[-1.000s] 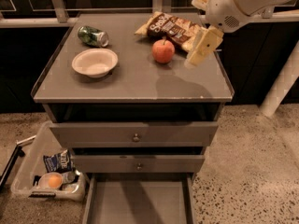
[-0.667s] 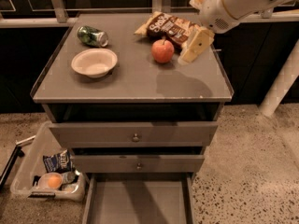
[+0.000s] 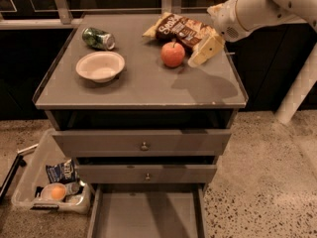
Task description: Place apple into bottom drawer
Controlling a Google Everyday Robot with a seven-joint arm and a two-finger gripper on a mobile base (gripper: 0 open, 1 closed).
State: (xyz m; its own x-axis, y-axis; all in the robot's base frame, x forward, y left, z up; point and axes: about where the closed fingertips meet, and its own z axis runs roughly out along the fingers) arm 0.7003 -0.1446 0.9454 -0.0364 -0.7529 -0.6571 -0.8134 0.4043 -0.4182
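The red-orange apple [image 3: 173, 54] with a short dark stem sits on the grey cabinet top [image 3: 143, 88], towards the back right, in front of a chip bag. My gripper [image 3: 202, 54] hangs just to the right of the apple, close to it and a little above the top, with its pale fingers [image 3: 207, 50] pointing down-left. Nothing is in it. The bottom drawer [image 3: 147, 217] is pulled open at the bottom of the view and shows a bare grey floor.
A white bowl [image 3: 100, 66] and a lying green can [image 3: 98, 38] are on the left of the top. A brown chip bag [image 3: 181, 29] lies behind the apple. Two drawer fronts with knobs [image 3: 144, 146] are shut. A clear bin [image 3: 47, 190] with snacks stands on the floor left.
My gripper has moved left and slightly down, closing the gap to the apple's right side. The apple and other objects have not moved.
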